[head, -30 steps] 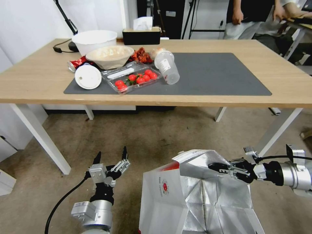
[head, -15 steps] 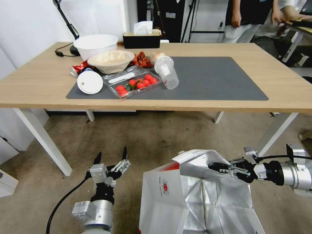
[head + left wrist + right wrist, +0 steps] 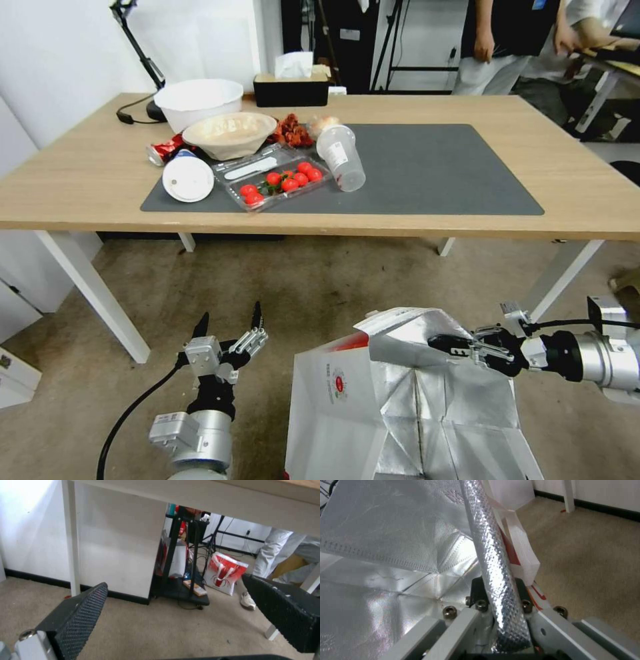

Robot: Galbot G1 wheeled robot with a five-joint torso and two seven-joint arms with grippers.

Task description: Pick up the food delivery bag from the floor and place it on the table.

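Note:
The food delivery bag (image 3: 347, 407) hangs low in front of me, white with a small round red logo and a silver foil lining (image 3: 386, 535). My right gripper (image 3: 448, 345) is shut on the bag's folded foil rim (image 3: 493, 562), holding its top edge from the right. A white strap handle (image 3: 518, 542) lies beside that rim. My left gripper (image 3: 228, 321) stands open to the left of the bag, its fingers (image 3: 83, 610) spread and nothing between them. The table (image 3: 80, 180) with its dark grey mat (image 3: 440, 167) stretches ahead, above the carpeted floor (image 3: 280, 287).
On the mat's left end lie a beige bowl (image 3: 229, 133), a tray of tomatoes (image 3: 280, 179), a tipped plastic cup (image 3: 341, 157) and a round lid (image 3: 188, 179), with a white bowl on the bare table behind the mat. The mat's right half is bare. White table legs (image 3: 93, 297) flank the floor ahead.
The whole head view has shifted, with the table sliding lower in the picture, so the camera has moved. Both grippers and the bag hold the same places in it.

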